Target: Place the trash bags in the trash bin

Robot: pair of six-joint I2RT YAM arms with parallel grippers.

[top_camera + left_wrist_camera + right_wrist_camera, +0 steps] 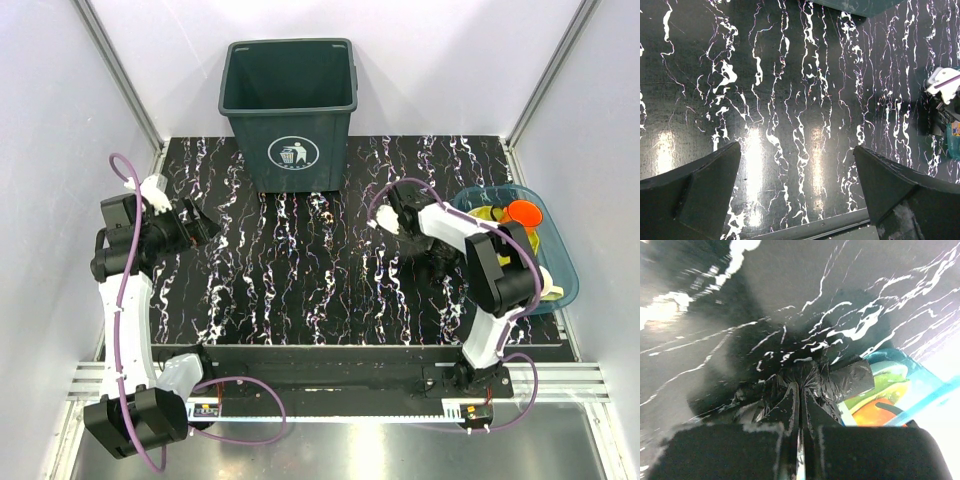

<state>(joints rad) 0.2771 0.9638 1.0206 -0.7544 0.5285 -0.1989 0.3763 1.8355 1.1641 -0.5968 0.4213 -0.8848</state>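
Note:
The dark green trash bin [290, 110] stands upright at the back middle of the table, its white logo facing me; its base edge shows in the left wrist view [855, 5]. A crumpled glossy black trash bag [437, 266] lies on the marble top right beside the blue tray. My right gripper [432, 255] is over it. In the right wrist view the jaws are pressed together [800, 387] with black film [840, 380] pinched between them. My left gripper [205, 222] hovers at the table's left side, open and empty [797, 150], with only marble between its fingers [705, 185].
A shallow blue tray [562, 265] sits at the right edge with an orange mug [523, 212] and yellow-green items in it; it also shows in the right wrist view [920, 385]. White walls and aluminium posts enclose the table. A metal rail runs along the near edge [330, 395].

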